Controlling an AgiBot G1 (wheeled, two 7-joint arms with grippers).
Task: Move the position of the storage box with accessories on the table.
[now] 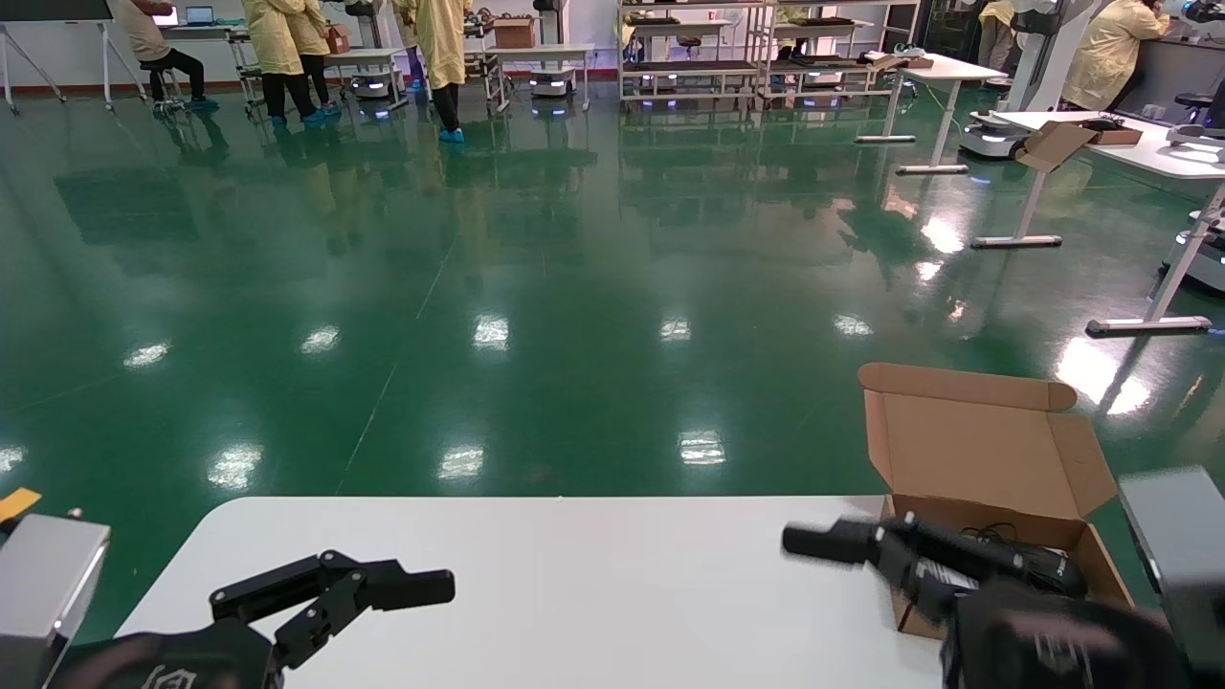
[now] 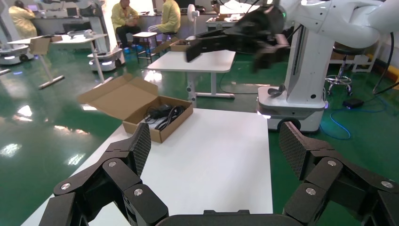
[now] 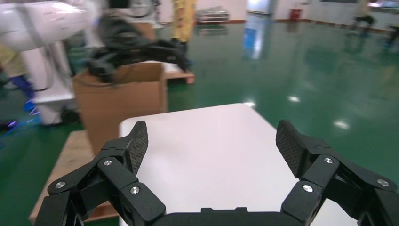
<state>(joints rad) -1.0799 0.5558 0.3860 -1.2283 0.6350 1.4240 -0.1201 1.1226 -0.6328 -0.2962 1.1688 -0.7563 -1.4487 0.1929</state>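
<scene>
In the head view, the box (image 1: pixel 995 498) sits at the far right corner of the counter (image 1: pixel 574 593), with its lid standing open toward the far side. The right gripper (image 1: pixel 842 544) is above the near left part of the box, pointing left across the counter, and it holds nothing. The left gripper (image 1: pixel 383 588) waits high over the near left part of the counter, well apart from the box, with its fingers spread.

In the left wrist view, the left gripper (image 2: pixel 214 153) is released and empty. Beyond it the box (image 2: pixel 141 106) lies at the far corner, and the black power adapter and cables (image 2: pixel 162 114) rest inside it. The right gripper (image 2: pixel 221 44) hangs in the air, clearly higher than the box.

In the right wrist view, the right gripper (image 3: pixel 211 153) is wide open over bare counter (image 3: pixel 207 146), and the box is not visible here.

I judge that the grasp is not yet made. To do it well, the right gripper should come down on a side wall of the box, not on the thin lid, and close firmly. Then the box should slide or lift slowly and stay level, so the accessories do not fall out.
</scene>
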